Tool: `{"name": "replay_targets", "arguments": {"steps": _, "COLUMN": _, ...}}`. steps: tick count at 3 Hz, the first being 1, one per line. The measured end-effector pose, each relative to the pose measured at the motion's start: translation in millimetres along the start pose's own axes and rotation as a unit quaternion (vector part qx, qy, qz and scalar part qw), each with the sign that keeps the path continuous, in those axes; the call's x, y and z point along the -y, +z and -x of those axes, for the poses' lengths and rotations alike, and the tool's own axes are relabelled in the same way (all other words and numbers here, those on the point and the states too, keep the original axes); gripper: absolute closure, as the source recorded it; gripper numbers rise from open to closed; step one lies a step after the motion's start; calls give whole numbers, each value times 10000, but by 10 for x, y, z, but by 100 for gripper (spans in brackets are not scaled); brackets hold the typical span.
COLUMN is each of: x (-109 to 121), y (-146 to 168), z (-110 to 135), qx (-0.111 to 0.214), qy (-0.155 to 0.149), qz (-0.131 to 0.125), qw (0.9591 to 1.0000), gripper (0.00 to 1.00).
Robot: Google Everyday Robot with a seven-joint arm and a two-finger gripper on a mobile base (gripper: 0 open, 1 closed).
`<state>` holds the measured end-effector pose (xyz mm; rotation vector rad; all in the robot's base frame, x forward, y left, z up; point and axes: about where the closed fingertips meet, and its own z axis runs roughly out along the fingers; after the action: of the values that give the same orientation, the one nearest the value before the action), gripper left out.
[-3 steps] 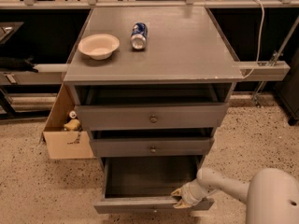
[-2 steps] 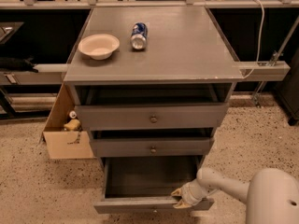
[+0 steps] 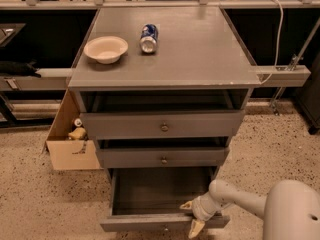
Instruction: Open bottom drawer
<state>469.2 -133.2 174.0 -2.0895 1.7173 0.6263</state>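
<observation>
Now, your gripper (image 3: 192, 217): low at the front of the bottom drawer (image 3: 160, 194), right of its centre, lying across the top edge of the drawer's front panel.
Your grip: wide open, not clamped on the panel.
Your arm (image 3: 240, 200): white and rounded, coming in from the lower right corner and reaching left to the drawer front.
Bottom drawer: pulled well out from the cabinet, its dark grey inside in plain view. The slim front panel lies near the lower edge of the view.
Middle drawer (image 3: 200, 156): slightly open, directly above the bottom one, with a small round middle knob (image 3: 163, 160) at the centre of its front.
Top drawer (image 3: 125, 125): a taller, wider grey front with a top knob (image 3: 164, 127) at its centre. A dark gap shows between it and the cabinet top (image 3: 200, 49).
Cabinet top: flat grey, carrying two things toward its far left.
Bowl (image 3: 105, 48): cream, upright, near the left edge.
Can (image 3: 149, 37): blue and silver, on its side, just right of the bowl and not touching it.
Box (image 3: 70, 154): open cardboard, on the floor (image 3: 30, 199) against the cabinet's left side. You cannot make out the small things inside.
Floor: pale and speckled.
Cable (image 3: 278, 29): white, hanging down at the far right, behind the cabinet.
</observation>
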Motion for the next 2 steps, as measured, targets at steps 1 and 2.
{"name": "replay_targets", "arguments": {"steps": 1, "x": -15, "y": -40, "z": 6, "qx": 17, "qy": -11, "qz": -13, "qw": 10000, "gripper": 0}}
{"name": "replay_targets", "arguments": {"steps": 2, "x": -31, "y": -363, "z": 77, "qx": 54, "qy": -91, "qz": -157, "qw": 9998, "gripper": 0}}
